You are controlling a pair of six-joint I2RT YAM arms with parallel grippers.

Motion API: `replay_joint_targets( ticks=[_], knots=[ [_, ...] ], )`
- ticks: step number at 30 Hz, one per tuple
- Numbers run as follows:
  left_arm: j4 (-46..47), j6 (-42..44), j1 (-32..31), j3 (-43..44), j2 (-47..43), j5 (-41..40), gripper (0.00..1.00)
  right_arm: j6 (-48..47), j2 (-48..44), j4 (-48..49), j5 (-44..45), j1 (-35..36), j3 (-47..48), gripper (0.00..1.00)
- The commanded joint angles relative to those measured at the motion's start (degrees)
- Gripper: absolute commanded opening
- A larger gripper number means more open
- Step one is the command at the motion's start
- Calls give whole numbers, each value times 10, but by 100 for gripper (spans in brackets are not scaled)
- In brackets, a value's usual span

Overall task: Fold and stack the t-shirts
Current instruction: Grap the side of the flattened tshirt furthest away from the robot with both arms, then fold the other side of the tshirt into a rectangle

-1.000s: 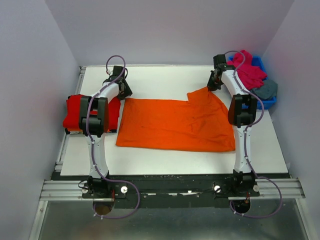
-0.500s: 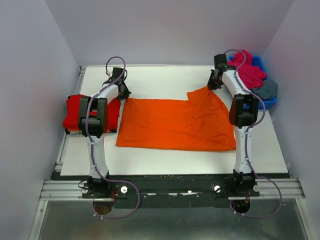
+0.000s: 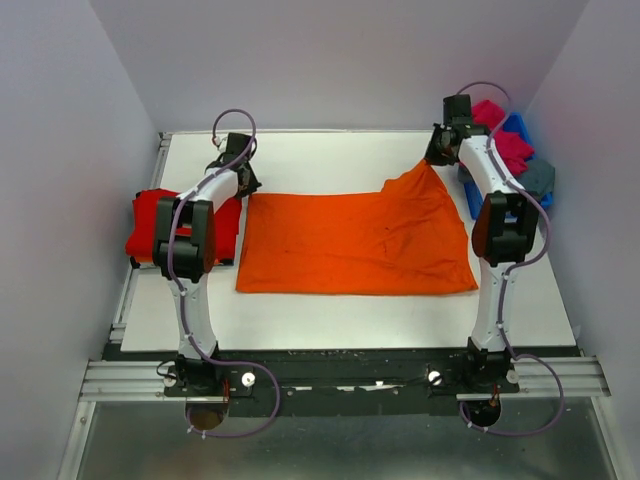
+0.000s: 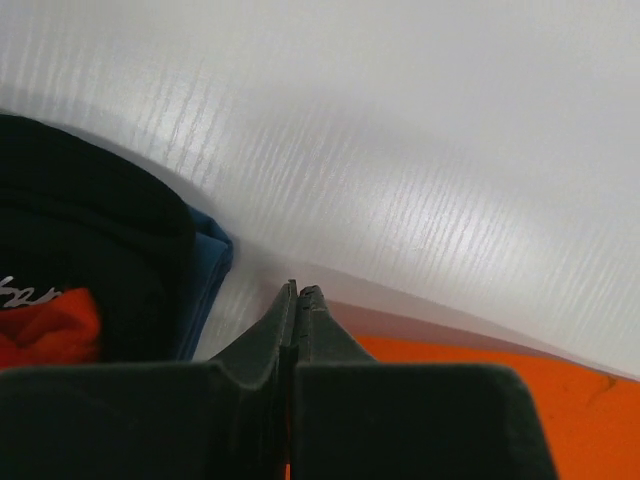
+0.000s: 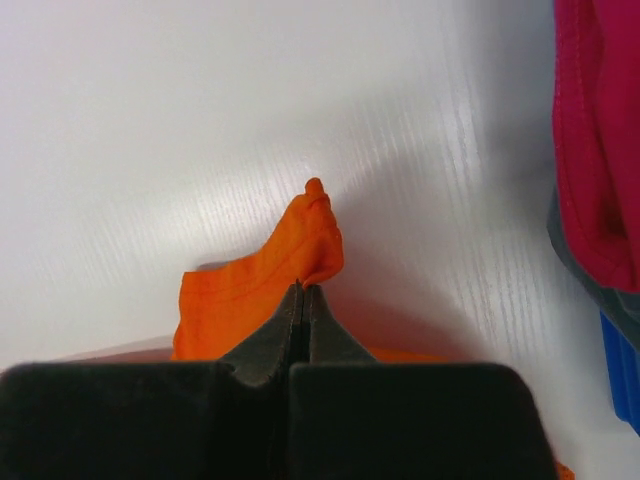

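**Both arms at the far corners of the spread orange t-shirt**

*Top external view.* The orange t-shirt [image 3: 355, 245] lies spread across the middle of the white table [image 3: 330, 150]. Its far right corner is drawn up into a peak at the right gripper [image 3: 437, 158]. The left gripper [image 3: 243, 185] sits at the shirt's far left corner. A folded red t-shirt [image 3: 145, 225] rests at the table's left edge. The magenta-pink t-shirt [image 3: 505, 140] and slate grey-blue t-shirt [image 3: 540, 178] are heaped in the blue bin [image 3: 468, 192] at far right.

*Left wrist view.* The left gripper [image 4: 298, 292] has its jaws pressed together at the edge of the orange t-shirt [image 4: 500, 400]. Whether cloth is caught between them cannot be told.

*Right wrist view.* The right gripper [image 5: 302, 290] is pinched tight on a fold of the orange t-shirt [image 5: 300, 245], and a tuft pokes past the tips. The magenta-pink t-shirt [image 5: 595, 130] hangs at right above the blue bin [image 5: 625, 380].
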Motion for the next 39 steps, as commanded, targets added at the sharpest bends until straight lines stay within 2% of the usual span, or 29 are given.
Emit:
replay_joint_targets(
  ticks=[1,10,28,39],
  knots=[
    [19,8,-10,-15,-47,-32,0,-12,-33,24,-15,-3,-26,1],
    [30,9,-10,-55,-87,-48,0,-13,-80,33,-16,-4,-106,1],
    [88,16,-15,-176,-175,-49,0,4,-244,69,-20,-3,-302,1],
    [83,9,-38,-227,-240,-84,0,3,-337,75,-11,-4,-391,1]
  ],
)
